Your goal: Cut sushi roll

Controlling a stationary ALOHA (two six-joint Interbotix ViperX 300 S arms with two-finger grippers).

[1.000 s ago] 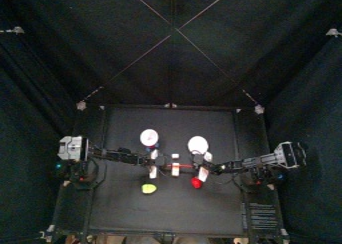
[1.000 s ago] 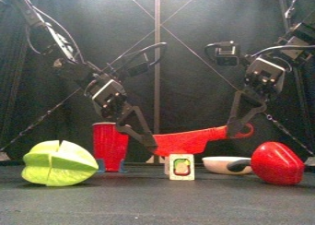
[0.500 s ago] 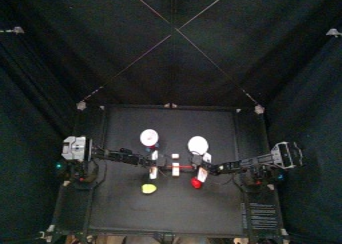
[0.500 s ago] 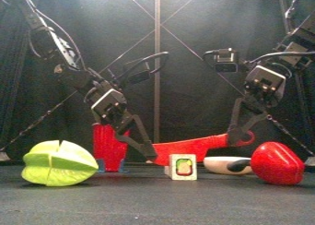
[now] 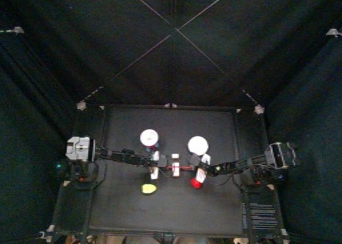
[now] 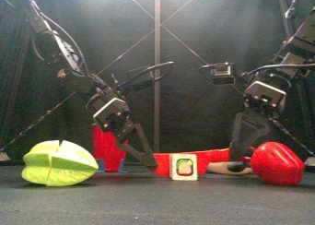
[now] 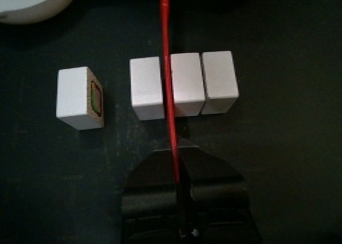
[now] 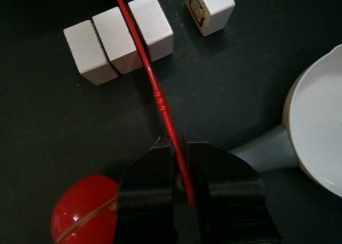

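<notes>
Both arms have come down since a second ago, so the red knife (image 6: 204, 157), which then hung clear above the sushi pieces, now lies low across them near the bench (image 6: 147, 203). Left pincer (image 7: 183, 193) is clamped on one end of the blade and right pincer (image 8: 189, 186) on the handle, each seen edge-on along the thin red strip in its wrist view. In the left wrist view the knife runs between two of three white sushi blocks (image 7: 178, 84) that stand side by side; a fourth piece (image 7: 80, 96) lies a little apart from them, turned so its filling shows. From the front an end piece (image 6: 182, 166) of the row of three stands nearest the camera, with the blade passing behind it. Around these sit a green fruit-shaped toy (image 6: 58, 162) at the left, a red cup (image 6: 109, 148) behind the left arm, a red pepper-like toy (image 6: 277, 163) at the right, and a white ladle-like dish (image 8: 318, 123) beside the right pincer. From above, the white-lined red cup and the white round dish stand behind the arms.
</notes>
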